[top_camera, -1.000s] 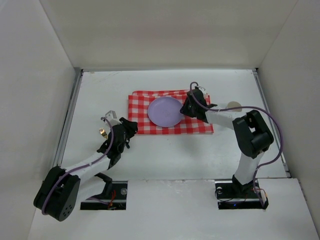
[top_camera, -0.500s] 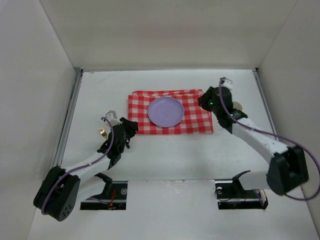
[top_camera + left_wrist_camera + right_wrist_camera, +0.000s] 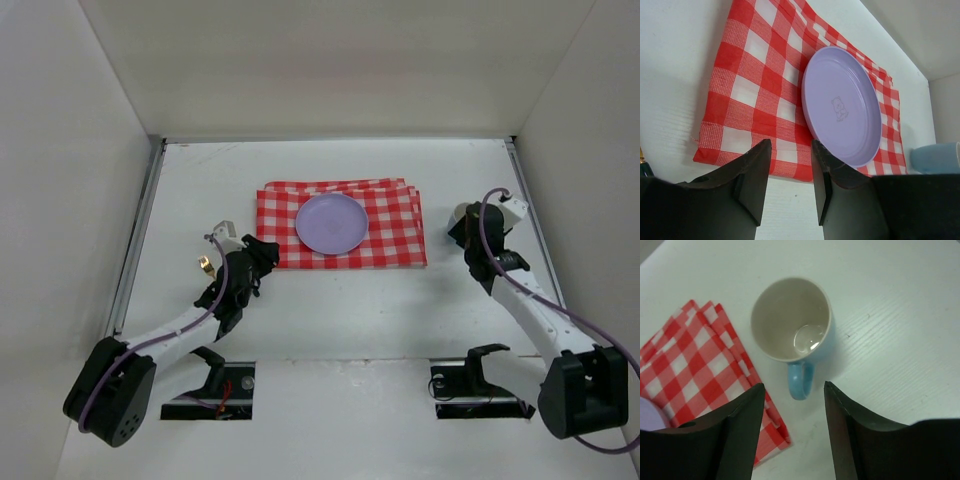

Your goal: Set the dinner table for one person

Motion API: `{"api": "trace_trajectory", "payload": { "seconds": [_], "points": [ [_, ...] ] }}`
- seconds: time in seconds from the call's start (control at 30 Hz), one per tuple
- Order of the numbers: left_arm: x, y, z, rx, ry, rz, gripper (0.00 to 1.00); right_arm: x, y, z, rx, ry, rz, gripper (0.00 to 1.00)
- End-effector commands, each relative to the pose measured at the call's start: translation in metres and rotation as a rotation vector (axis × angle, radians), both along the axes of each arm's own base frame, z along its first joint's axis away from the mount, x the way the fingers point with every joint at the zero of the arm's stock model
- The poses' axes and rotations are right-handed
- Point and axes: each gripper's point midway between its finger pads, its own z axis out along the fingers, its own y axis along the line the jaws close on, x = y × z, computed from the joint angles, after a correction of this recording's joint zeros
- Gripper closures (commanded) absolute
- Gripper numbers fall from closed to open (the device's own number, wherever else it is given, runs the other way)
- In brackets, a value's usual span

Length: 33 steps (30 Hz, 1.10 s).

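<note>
One matte white desk (image 3: pixel 330 320) fills the floor of a box of plain white walls (image 3: pixel 300 70) and lies under everything else. A folded red-and-white checked cloth (image 3: pixel 395 245) lies flat on it. A lilac plate (image 3: pixel 331 223) sits on the cloth's middle and shows a faint bear outline. Just beside the cloth's right edge stands an upright blue mug (image 3: pixel 792 322), cream inside, its bare bottom glinting. The right pincer (image 3: pixel 793 386) hangs over the mug, jaws apart, gripping nothing. The left pincer (image 3: pixel 790 145), near the cloth's near-left corner, is likewise spread and holds nothing.
</note>
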Motion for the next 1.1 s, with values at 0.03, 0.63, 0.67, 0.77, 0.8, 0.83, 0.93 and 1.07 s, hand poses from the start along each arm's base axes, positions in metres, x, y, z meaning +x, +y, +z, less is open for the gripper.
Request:
{"api": "trace_trajectory", "payload": {
  "seconds": [0.03, 0.63, 0.67, 0.77, 0.8, 0.83, 0.93, 1.07],
  "points": [
    [0.005, -0.003, 0.013, -0.015, -0.050, 0.001, 0.65, 0.007, -0.010, -0.007, -0.051, 0.026, -0.017, 0.42],
    [0.008, -0.005, 0.004, 0.001, -0.026, 0.004, 0.65, 0.050, -0.009, -0.038, -0.050, 0.103, 0.024, 0.60],
    [0.008, -0.005, 0.005, 0.002, -0.027, 0.002, 0.65, 0.050, -0.011, -0.040, -0.058, 0.108, 0.018, 0.64],
    [0.008, -0.005, 0.003, -0.001, -0.021, 0.001, 0.65, 0.049, -0.016, -0.043, -0.082, 0.123, 0.000, 0.76],
    [0.008, -0.006, 0.003, -0.001, -0.021, 0.000, 0.65, 0.048, -0.017, -0.044, -0.092, 0.127, -0.004, 0.81],
    [0.008, -0.006, 0.003, -0.001, -0.022, 0.000, 0.65, 0.047, -0.018, -0.043, -0.102, 0.128, -0.012, 0.85],
    [0.009, -0.007, 0.003, -0.002, -0.024, -0.003, 0.65, 0.043, -0.026, -0.035, -0.143, 0.115, -0.045, 0.94],
    [0.008, -0.008, 0.004, -0.002, -0.027, -0.005, 0.65, 0.040, -0.022, -0.010, -0.223, 0.073, -0.055, 0.97]
  ]
}}
